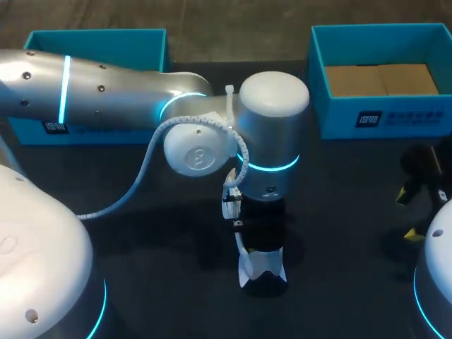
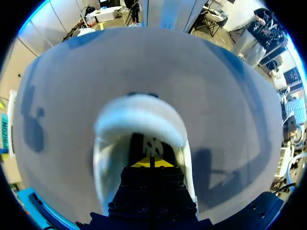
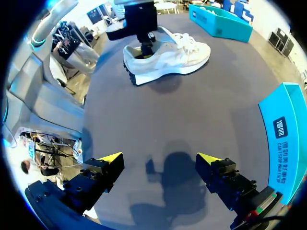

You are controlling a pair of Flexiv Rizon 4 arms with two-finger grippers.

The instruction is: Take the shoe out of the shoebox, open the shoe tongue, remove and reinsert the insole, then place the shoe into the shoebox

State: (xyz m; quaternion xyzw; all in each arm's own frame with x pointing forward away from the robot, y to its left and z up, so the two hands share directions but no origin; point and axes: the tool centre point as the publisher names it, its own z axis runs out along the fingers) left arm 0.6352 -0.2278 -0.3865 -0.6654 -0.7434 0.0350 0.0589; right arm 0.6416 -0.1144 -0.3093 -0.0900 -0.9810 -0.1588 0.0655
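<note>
A white sneaker (image 3: 172,52) stands upright on the dark table, its toe towards the far teal box (image 3: 220,21). From above its heel (image 1: 261,272) and part of its left side show below my left arm's wrist. My left gripper (image 2: 152,163) points down into the shoe's opening at the heel (image 2: 139,120), yellow tips pressed together and shut. I cannot see whether anything thin is pinched between them. My right gripper (image 3: 160,160) hovers open over bare table well short of the shoe, near the table's right side (image 1: 409,212), with nothing between its fingers.
A teal shoebox (image 1: 381,78) with brown cardboard inside sits at the back right, close beside my right gripper (image 3: 283,139). A second teal box (image 1: 95,42) stands at the back left, partly hidden by my left arm (image 1: 106,88).
</note>
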